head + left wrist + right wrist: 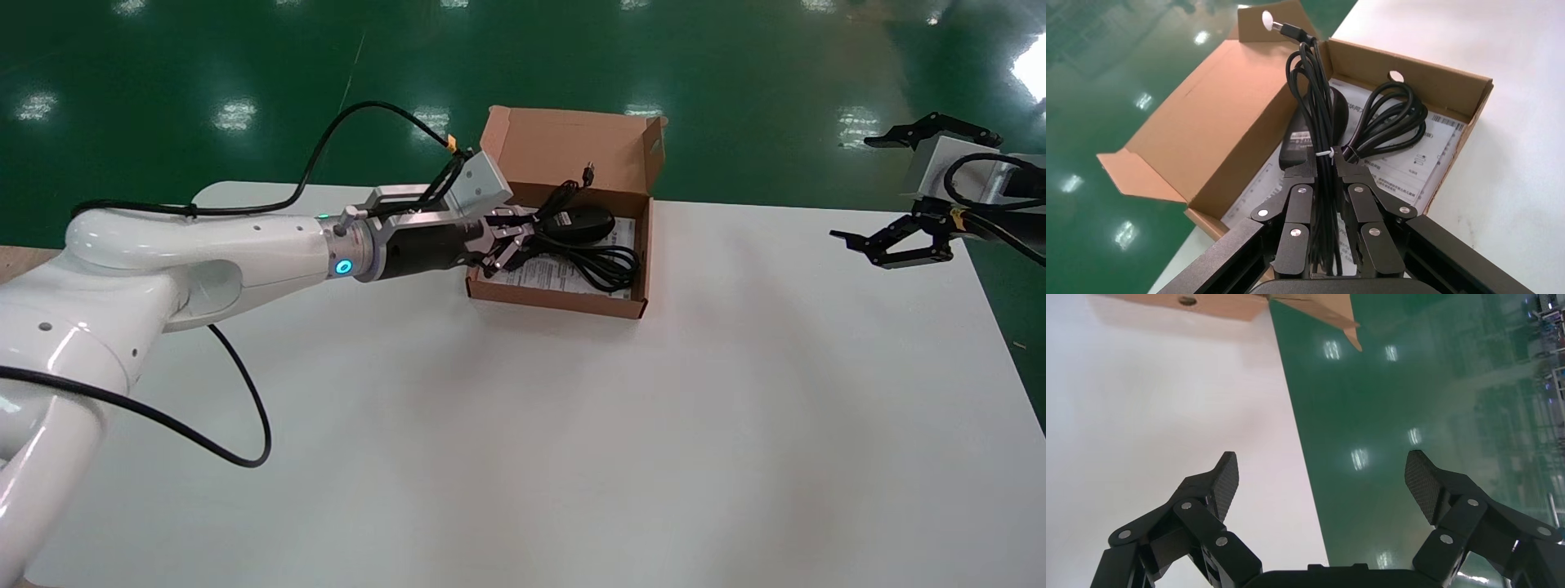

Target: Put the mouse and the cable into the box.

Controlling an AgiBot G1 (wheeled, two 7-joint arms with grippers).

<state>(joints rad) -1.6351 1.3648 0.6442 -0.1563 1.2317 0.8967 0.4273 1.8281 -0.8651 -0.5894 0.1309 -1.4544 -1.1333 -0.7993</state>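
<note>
— What's hard to see?
— The mouse lies in the box, half covered by the cable. The left pincer hides the box's near left corner.
— And that pincer?
— Over the box, pinching the tied cable bundle, whose plug points up at the raised lid. The rest lies coiled on a paper sheet.
— Any room?
— The desk is bare in front. The right pincer hangs spread at the far right edge, well apart.
</note>
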